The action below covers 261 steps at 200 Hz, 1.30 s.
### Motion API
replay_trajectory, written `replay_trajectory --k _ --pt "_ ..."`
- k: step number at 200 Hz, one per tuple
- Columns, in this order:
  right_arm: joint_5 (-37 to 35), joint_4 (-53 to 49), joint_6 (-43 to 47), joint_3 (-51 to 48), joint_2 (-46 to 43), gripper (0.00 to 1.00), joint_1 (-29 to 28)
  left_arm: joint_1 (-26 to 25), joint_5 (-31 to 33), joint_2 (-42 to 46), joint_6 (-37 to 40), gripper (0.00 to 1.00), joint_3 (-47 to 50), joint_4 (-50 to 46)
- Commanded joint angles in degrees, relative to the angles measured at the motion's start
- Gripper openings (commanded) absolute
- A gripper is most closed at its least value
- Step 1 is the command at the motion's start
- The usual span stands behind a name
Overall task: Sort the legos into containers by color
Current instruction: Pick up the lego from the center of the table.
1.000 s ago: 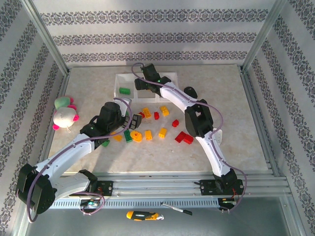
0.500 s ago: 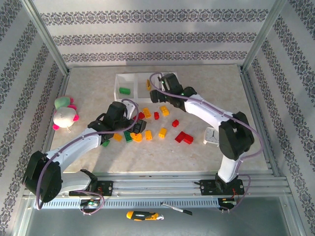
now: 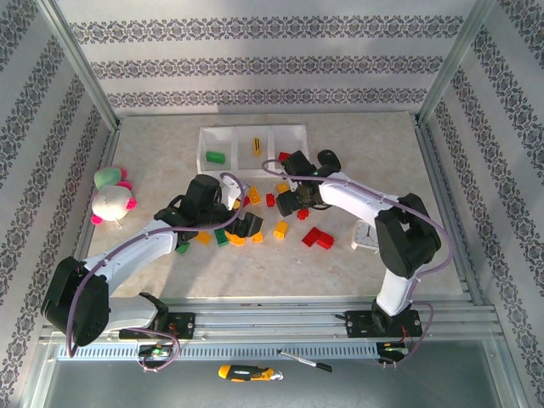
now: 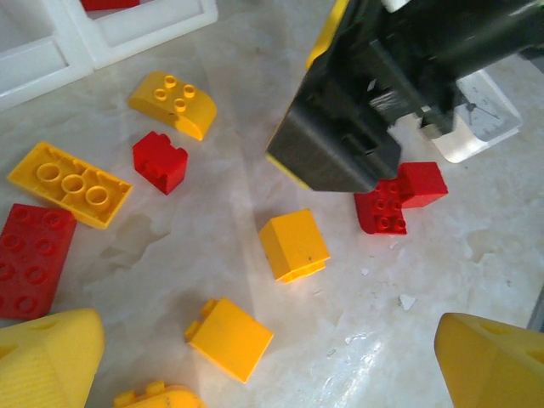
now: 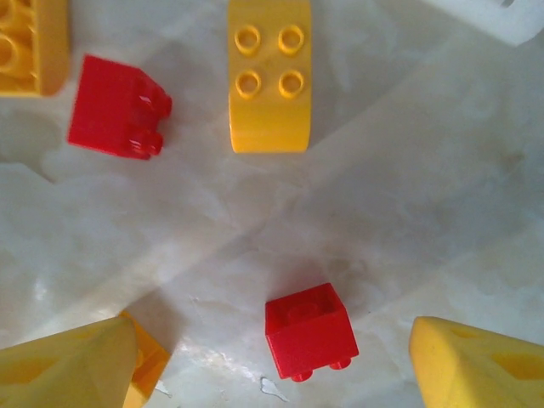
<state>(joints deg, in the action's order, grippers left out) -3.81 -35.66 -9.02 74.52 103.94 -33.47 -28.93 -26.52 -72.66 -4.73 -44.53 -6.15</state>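
Red, yellow and green legos lie scattered mid-table (image 3: 280,229). The white three-compartment tray (image 3: 252,130) at the back holds a green brick (image 3: 215,157) on the left, a yellow one (image 3: 256,146) in the middle and a red one (image 3: 283,156) on the right. My right gripper (image 3: 289,202) (image 5: 272,336) is open and low over the table, with a small red brick (image 5: 310,330) between its yellow fingers (image 5: 68,365). My left gripper (image 3: 248,225) (image 4: 270,348) is open above two yellow bricks (image 4: 229,337) (image 4: 293,244), with the right gripper's black body (image 4: 340,144) close ahead.
A pink-green-white plush toy (image 3: 110,197) lies at the left. A black mouse (image 3: 328,161) sits right of the tray. A small white object (image 3: 365,234) rests beside the red L-shaped bricks (image 3: 319,238). Both arms crowd the pile.
The right gripper has left the tray and swung back and down to the pile, over a red brick. The left gripper has edged right toward the yellow bricks.
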Motion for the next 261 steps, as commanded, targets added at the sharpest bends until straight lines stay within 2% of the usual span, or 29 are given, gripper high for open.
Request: replay_trajectory --k 1,53,98,131,148,194,229,261 --pt "-1.76 -7.64 3.74 3.26 3.49 0.82 0.6 -0.96 -3.77 0.87 1.66 0.99 -0.56 2.12" --pt "-1.46 -10.5 5.46 6.31 9.04 0.76 1.82 -0.97 -3.84 1.47 1.02 0.99 0.0 2.7" --pt "-1.0 -10.88 5.18 8.03 11.07 0.6 2.19 -1.1 -2.53 1.54 0.95 0.99 -0.16 2.64" --pt "-2.05 -11.02 4.84 8.09 9.84 0.43 2.18 -1.36 -1.95 1.89 1.22 0.99 0.17 2.98" --pt "-2.72 -11.31 4.79 8.16 8.55 0.37 1.77 -1.52 -2.04 1.91 1.3 0.99 0.23 3.09" --pt "-1.9 -10.4 4.13 10.83 4.16 0.33 0.46 -1.74 -1.16 1.69 0.69 0.99 1.6 5.68" --pt "-4.0 -3.67 2.62 14.2 3.02 0.31 0.69 -2.0 -0.31 2.24 0.66 0.99 2.25 6.07" --pt "-6.68 2.38 1.16 19.83 5.93 0.31 2.02 -1.94 0.77 3.09 0.77 0.99 3.09 6.31"
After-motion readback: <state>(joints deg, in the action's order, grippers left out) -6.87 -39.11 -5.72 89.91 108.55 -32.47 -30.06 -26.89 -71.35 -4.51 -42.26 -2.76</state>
